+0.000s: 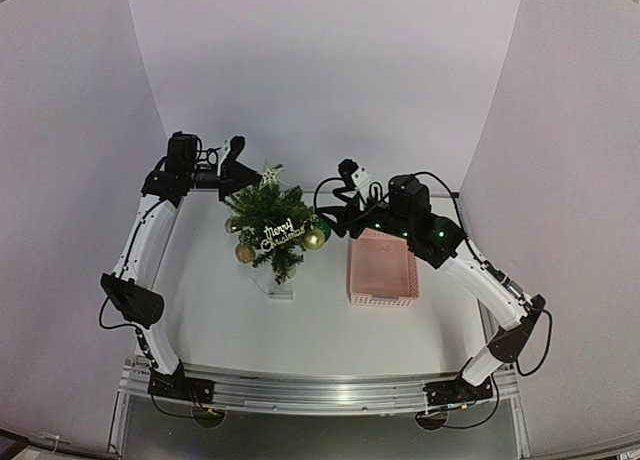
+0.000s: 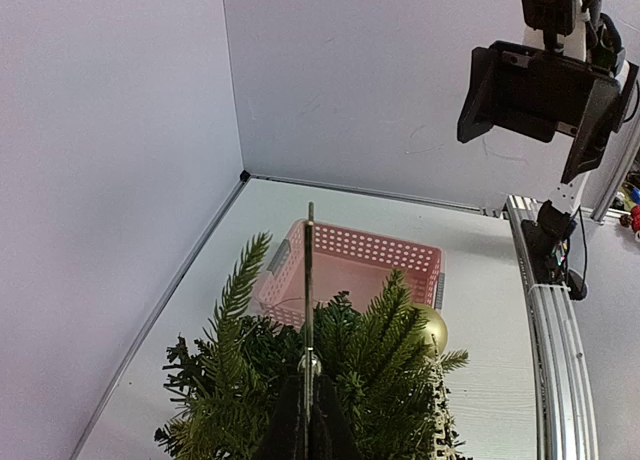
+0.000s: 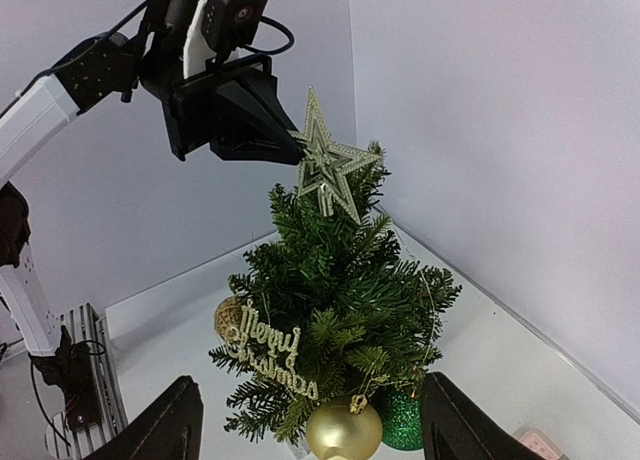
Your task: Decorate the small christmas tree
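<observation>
overhead view: the small christmas tree [image 1: 272,230] stands upright on the table [image 1: 320,330], left of centre in frame, with the pink basket [image 1: 383,270] just beside it toward the right. hung so far: a glitter "merry christmas" sign [image 3: 268,355], a gold bauble [image 3: 343,428] low at the front, a green glitter bauble [image 3: 402,420] just beside it, and a second gold ball [image 3: 230,318] at the left edge of the foliage. the left gripper [image 3: 296,148] is clenched on one arm of the gold star [image 3: 330,168], holding it at the very tip of the tree. the star sits tilted, its lower points among the top needles. whether it is seated on the top twig cannot be told from any view. the right gripper [image 3: 310,435] is released, jaws wide with nothing between them, hovering low beside the tree on the basket side. judged step: fixing the star topper. to do it well, level the star first with a small wrist roll, then press straight down along the trunk line so the top twig takes it. the left wrist view, with the star edge-on over the crown, is the best check for centring. open the jaws slowly and watch for lean. the tree looks light on a small base, so sideways force may tip it. the right gripper could steady the lower branches but should avoid the baubles.
</observation>
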Available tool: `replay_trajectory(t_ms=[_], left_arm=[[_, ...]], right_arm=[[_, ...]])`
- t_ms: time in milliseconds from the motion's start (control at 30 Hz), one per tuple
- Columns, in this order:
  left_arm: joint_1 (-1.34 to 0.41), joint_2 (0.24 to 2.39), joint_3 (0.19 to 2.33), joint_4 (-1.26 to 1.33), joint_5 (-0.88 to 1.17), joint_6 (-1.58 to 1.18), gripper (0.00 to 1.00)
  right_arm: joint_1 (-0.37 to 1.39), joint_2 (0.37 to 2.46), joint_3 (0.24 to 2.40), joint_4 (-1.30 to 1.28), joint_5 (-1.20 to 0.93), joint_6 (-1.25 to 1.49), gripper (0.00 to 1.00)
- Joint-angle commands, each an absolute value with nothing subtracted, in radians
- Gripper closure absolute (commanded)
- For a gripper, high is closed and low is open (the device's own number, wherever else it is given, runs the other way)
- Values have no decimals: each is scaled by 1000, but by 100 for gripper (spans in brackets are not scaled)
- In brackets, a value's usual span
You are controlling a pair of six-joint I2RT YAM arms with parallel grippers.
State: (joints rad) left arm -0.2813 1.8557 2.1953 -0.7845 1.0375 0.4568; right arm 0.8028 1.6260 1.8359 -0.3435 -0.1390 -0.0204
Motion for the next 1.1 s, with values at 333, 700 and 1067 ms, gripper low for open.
replay_trajectory(t_ms=[333, 700, 1067], left_arm=[[-278, 1857, 2285, -719, 1039, 412, 100], [-290, 1890, 2289, -756, 996, 433, 100], [-293, 1882, 2286, -774, 1012, 431, 100]], right_arm=[[799, 1598, 1825, -308, -154, -8, 28], [798, 1596, 1822, -307, -157, -8, 28], [799, 1591, 1817, -307, -157, -8, 28]])
